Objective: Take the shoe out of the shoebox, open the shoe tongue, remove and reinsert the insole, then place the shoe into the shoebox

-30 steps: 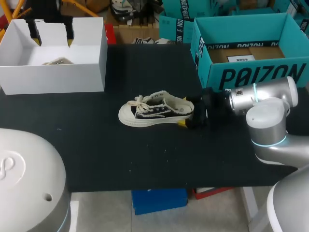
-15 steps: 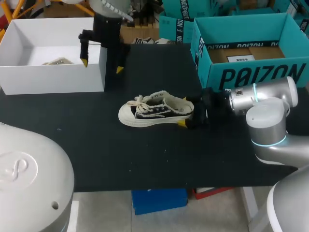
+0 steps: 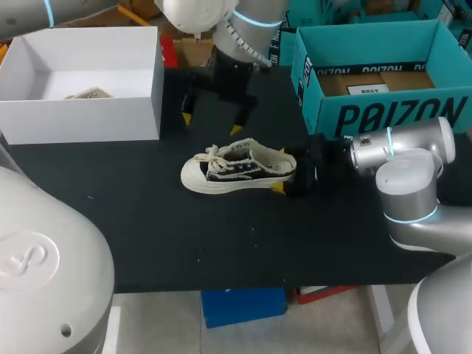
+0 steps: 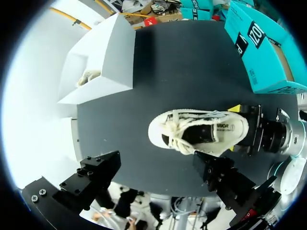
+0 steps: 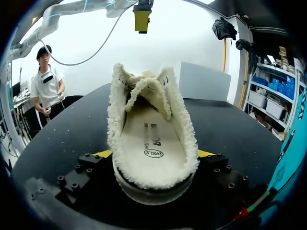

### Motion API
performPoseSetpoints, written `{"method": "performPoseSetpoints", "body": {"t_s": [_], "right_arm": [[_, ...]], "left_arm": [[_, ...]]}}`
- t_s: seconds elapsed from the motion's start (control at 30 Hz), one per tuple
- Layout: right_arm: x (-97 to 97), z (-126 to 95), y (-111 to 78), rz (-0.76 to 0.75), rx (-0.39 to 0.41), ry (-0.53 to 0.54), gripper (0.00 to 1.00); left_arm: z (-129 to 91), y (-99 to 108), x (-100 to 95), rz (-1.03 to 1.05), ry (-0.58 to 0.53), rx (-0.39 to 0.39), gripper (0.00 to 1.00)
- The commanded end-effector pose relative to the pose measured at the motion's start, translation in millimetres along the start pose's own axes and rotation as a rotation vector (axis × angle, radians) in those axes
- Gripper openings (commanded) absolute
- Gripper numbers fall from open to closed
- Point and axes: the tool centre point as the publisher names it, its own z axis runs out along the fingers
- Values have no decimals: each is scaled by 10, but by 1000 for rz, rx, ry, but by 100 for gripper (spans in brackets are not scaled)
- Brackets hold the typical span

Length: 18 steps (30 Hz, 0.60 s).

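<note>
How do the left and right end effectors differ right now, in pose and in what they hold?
The left end effector hangs over the shoe with its fingers spread, touching nothing; the right end effector is shut on the shoe's heel. The left points down from above; the right lies low over the table, pointing sideways along the shoe. Both have yellow tips and are aimed at the same shoe.

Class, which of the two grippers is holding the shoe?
The right gripper, shut on the heel of the shoe; the left gripper hangs open above, touching nothing.
</note>
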Motion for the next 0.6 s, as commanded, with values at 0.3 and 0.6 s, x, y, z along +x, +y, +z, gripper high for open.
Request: {"method": "performPoseSetpoints", "body": {"t_s": [0.3, 0.6], "right_arm": [[-10, 28, -3, 2, 3, -1, 0], [-10, 28, -3, 2, 3, -1, 0]], "left_arm": [[364, -146, 821, -20, -237, -27, 100], [585, -109, 1042, -17, -282, -38, 100]]}}
